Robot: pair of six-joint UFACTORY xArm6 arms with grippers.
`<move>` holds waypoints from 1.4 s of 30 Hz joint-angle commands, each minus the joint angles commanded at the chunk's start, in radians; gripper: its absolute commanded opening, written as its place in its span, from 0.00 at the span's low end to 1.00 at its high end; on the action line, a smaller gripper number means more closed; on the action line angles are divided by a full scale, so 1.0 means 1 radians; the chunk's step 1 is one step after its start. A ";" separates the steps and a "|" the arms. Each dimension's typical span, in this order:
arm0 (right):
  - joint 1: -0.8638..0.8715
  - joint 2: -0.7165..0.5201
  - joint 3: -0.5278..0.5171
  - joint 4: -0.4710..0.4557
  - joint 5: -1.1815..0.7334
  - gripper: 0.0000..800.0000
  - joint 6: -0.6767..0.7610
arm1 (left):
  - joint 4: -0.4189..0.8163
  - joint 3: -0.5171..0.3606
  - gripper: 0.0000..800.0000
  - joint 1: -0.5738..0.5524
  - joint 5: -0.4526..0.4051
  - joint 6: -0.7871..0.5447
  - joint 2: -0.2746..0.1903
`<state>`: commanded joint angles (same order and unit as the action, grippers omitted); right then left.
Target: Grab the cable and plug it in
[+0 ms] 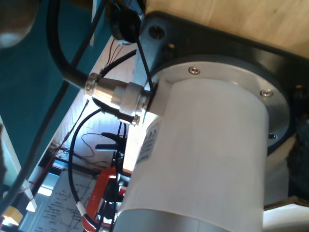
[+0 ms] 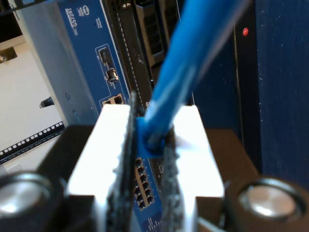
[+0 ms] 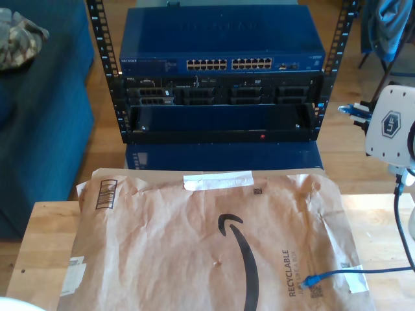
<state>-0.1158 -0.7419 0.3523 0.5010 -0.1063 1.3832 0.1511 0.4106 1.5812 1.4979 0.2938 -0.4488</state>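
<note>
One end of the thin bright-blue cable [image 2: 193, 63] is pinched in my second claw [image 2: 147, 159], plug aimed at the switch [image 2: 89, 58]; my first claw is open.

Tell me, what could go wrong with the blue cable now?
1. My second gripper pinches the cable at a slant, so the plug might reach the switch's ports crooked and not go in.
2. The cable's other plug lies loose on the brown paper. Pulling may drag it, and it could catch or tug the cable in the grip.
</note>
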 joint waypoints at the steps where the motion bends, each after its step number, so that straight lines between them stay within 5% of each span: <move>1: 0.000 0.000 0.000 0.000 0.000 0.00 0.000 | 0.000 -0.003 1.00 0.002 0.000 0.000 -0.005; 5: -0.002 0.000 -0.002 0.000 -0.002 0.00 0.002 | 0.000 -0.057 1.00 0.006 -0.028 -0.002 -0.052; 11: 0.000 -0.002 -0.008 0.000 -0.002 0.00 0.000 | -0.009 -0.173 1.00 0.006 -0.203 -0.002 -0.172; 20: -0.002 0.000 -0.017 -0.002 -0.002 0.00 0.000 | -0.009 -0.230 1.00 0.006 -0.275 -0.008 -0.181; 28: -0.003 0.063 0.028 0.002 0.058 0.00 0.002 | -0.009 -0.322 1.00 0.012 -0.422 -0.094 -0.273; 36: -0.138 0.201 0.055 0.002 0.163 0.00 0.003 | -0.034 -0.342 1.00 0.063 -0.456 -0.333 -0.255; 42: -0.170 0.226 0.055 0.003 0.180 0.00 0.003 | -0.098 -0.345 1.00 0.109 -0.485 -0.394 -0.222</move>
<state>-0.2862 -0.5163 0.4076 0.5040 0.0733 1.3863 0.0529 0.0654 1.6901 1.0131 -0.1005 -0.6713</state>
